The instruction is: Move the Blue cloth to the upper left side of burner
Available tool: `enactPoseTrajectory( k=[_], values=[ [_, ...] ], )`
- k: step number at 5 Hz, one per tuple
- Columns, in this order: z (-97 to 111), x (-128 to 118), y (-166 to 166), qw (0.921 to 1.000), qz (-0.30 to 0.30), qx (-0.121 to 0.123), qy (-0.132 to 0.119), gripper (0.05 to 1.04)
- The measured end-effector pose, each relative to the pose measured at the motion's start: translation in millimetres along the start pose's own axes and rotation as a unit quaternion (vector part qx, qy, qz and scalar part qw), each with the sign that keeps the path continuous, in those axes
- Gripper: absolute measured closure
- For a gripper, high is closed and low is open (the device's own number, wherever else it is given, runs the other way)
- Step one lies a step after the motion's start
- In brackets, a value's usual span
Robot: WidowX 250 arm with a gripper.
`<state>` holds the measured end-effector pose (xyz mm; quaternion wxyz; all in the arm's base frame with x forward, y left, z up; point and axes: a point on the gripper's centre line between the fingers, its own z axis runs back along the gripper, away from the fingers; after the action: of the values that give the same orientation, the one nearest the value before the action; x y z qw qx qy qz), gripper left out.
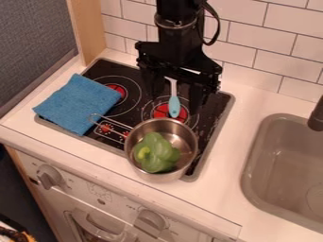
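The blue cloth (pixel 79 103) lies on the left of the stove (pixel 210 142), as I see it, partly on the black top and partly over its edge onto the white table (pixel 230 156). Its right corner comes up to the red middle of the left burner (pixel 131 97), just covering some of that ring. The gripper (pixel 176 101) hangs over the back right of the stove, its two fingers spread wide, grasping nothing. Between them I see a utensil (pixel 174 107) with a pale blue end, pointing toward the front, above the red of another burner (pixel 159 111). In front of that stands a metal pot (pixel 191 150) with a green pepper (pixel 157 153) in it, its wire handle slanting back toward the cloth. Off to the right is the grey sink (pixel 284 160), with a dark tap (pixel 317 115) at its edge. White tiles (pixel 287 42) line the wall behind.
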<state>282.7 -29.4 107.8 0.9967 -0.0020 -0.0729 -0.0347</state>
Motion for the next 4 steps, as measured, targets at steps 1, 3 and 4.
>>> enactPoseTrajectory(
  k=[1,3,4],
  values=[
    [-7,-4,1,0.9999,-0.001,0.001,0.015,0.083],
    [18,-33,82,0.9958,0.086,0.029,0.017,0.083],
    [18,-48,123,0.9939,0.098,0.048,0.015,0.083]
  ],
)
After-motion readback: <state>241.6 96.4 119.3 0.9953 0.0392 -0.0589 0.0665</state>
